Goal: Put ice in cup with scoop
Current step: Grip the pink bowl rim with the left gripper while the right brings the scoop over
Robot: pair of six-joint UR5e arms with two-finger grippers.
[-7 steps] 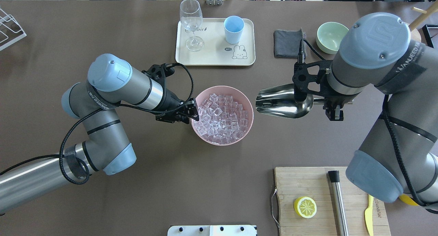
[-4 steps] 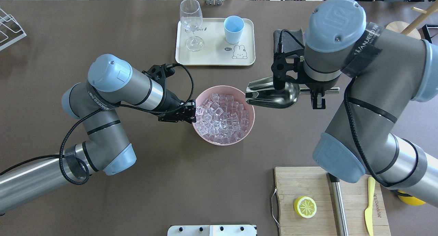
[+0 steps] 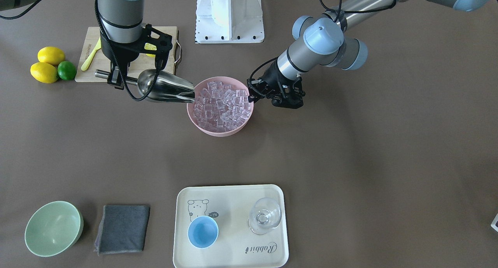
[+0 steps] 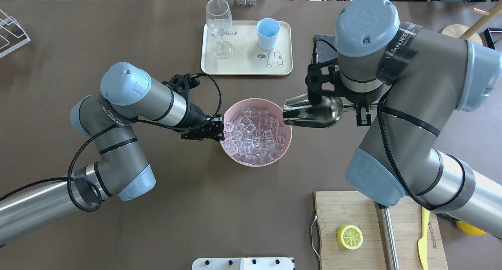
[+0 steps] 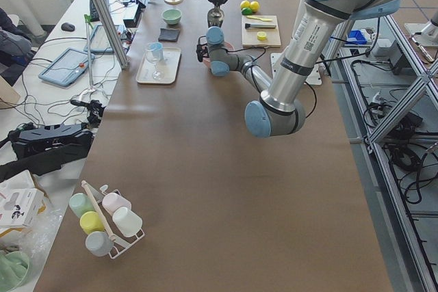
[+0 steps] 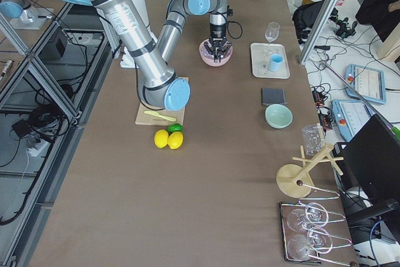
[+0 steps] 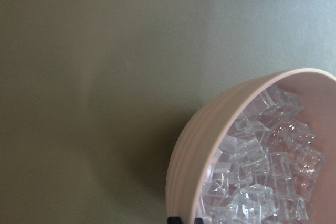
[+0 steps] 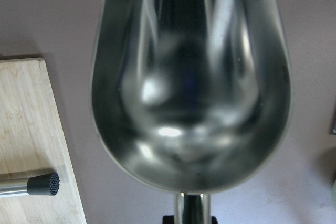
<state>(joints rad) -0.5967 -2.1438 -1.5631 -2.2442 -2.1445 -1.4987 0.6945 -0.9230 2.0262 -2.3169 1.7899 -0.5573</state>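
The pink bowl (image 4: 255, 163), its rim pinched by the left tool (image 4: 219, 132), could tip if the empty scoop (image 4: 313, 113), clenched by its handle in the right tool (image 4: 360, 110), drives in too steeply. The cup (image 4: 268, 34) stands well apart on the tray (image 4: 243, 64), so ice (image 4: 255, 133) overfilled from the bowl may spill in transit.

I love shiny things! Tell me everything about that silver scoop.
The scoop is shiny, mirror-like steel, with a deep rounded trough and a thin straight handle. The right gripper holds it by that handle, up in the air and nearly level. It is empty inside. Its open mouth points at the ice and sits at the rim of the pink bowl; whether they touch, I cannot tell.
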